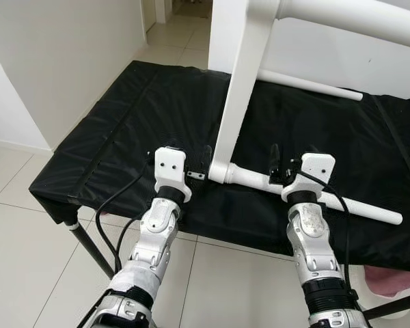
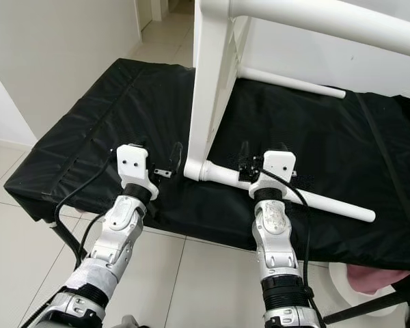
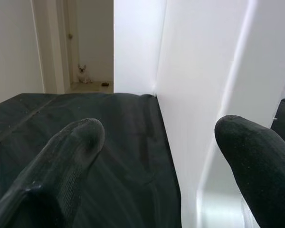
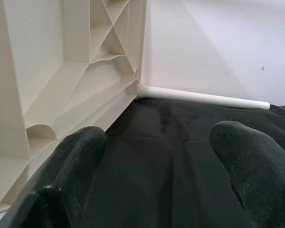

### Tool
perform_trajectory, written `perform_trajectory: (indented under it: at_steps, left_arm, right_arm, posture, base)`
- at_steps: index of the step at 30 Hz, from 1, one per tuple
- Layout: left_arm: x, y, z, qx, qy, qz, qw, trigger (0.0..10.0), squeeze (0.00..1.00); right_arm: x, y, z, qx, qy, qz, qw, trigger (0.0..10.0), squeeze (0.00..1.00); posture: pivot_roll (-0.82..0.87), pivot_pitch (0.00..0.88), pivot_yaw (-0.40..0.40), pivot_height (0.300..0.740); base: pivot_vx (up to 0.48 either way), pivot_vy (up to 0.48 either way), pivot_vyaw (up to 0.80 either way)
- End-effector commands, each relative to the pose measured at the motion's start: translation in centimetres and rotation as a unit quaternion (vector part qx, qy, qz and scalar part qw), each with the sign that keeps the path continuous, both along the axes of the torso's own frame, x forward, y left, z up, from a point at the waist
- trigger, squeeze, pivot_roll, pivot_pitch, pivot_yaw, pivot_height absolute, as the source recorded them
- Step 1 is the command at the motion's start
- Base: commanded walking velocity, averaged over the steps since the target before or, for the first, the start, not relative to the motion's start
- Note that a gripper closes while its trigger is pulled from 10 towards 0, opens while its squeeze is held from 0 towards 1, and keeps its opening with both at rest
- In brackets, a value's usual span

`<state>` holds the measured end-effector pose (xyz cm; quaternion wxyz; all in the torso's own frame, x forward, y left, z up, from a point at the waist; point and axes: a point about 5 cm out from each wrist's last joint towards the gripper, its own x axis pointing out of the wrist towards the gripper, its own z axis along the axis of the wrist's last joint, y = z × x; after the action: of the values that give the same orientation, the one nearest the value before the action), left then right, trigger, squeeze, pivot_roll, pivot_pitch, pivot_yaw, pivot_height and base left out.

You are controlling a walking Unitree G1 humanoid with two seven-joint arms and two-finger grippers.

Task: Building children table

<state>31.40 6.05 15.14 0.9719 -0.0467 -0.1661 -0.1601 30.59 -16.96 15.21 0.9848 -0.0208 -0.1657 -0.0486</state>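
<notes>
A white children's table lies on its side on the black padded bench (image 1: 123,123). Its top panel (image 1: 236,89) stands on edge, and its round legs stick out sideways. The near leg (image 1: 355,206) rests on the black cover, a far leg (image 1: 307,83) lies behind, and another leg (image 1: 355,17) juts out overhead. My left gripper (image 1: 188,158) is open at the panel's lower corner, with the panel edge (image 3: 199,95) near its right finger. My right gripper (image 1: 294,160) hovers open just over the near leg. Its wrist view faces the ribbed underside (image 4: 61,71).
The bench's front edge (image 1: 212,236) runs just under both wrists, with tiled floor (image 1: 27,260) below. A white wall (image 1: 61,61) stands to the left. A doorway lies beyond, where a small dog (image 3: 82,73) sits. A pink cloth (image 1: 389,280) lies low right.
</notes>
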Motion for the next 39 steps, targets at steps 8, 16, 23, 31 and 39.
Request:
perform_trajectory:
  at_steps: [8, 16, 23, 31, 39]
  left_arm:
    - [-1.1, -1.6, 6.2, 0.027, -0.077, -0.082, 0.993, 10.0, 0.00]
    - [-1.8, 0.1, 4.5, 0.052, -0.058, -0.068, 0.995, 10.0, 0.00]
    - [-2.5, 1.9, 3.5, 0.068, -0.045, -0.052, 0.995, 10.0, 0.00]
    - [-3.0, 2.8, 2.8, 0.079, -0.028, -0.045, 0.995, 10.0, 0.00]
    - [-3.0, 2.9, 3.0, 0.079, -0.029, -0.043, 0.996, 10.0, 0.00]
  right_arm:
    - [-0.3, -0.2, -0.3, -0.009, 0.002, 0.000, 1.000, 10.0, 0.00]
    - [-0.8, -0.2, -0.4, -0.017, 0.002, 0.005, 1.000, 10.0, 0.00]
    - [-1.3, 0.0, -0.6, -0.030, 0.005, 0.025, 0.999, 10.0, 0.00]
    - [-1.5, 0.3, -0.6, -0.036, 0.006, 0.037, 0.999, 10.0, 0.00]
    - [-1.2, 0.4, -0.2, -0.039, 0.000, 0.041, 0.998, 10.0, 0.00]
  posture:
    - [-0.07, 0.000, 0.000, 0.740]
    - [-0.07, 0.116, 0.072, 0.740]
    - [-0.07, 0.128, 0.073, 0.740]
    - [-0.07, 0.127, 0.066, 0.740]
    - [-0.08, 0.121, 0.062, 0.740]
  base:
    - [0.000, 0.000, 0.00]
    - [0.000, 0.000, 0.00]
    - [0.000, 0.000, 0.00]
    - [0.000, 0.000, 0.00]
    - [0.000, 0.000, 0.00]
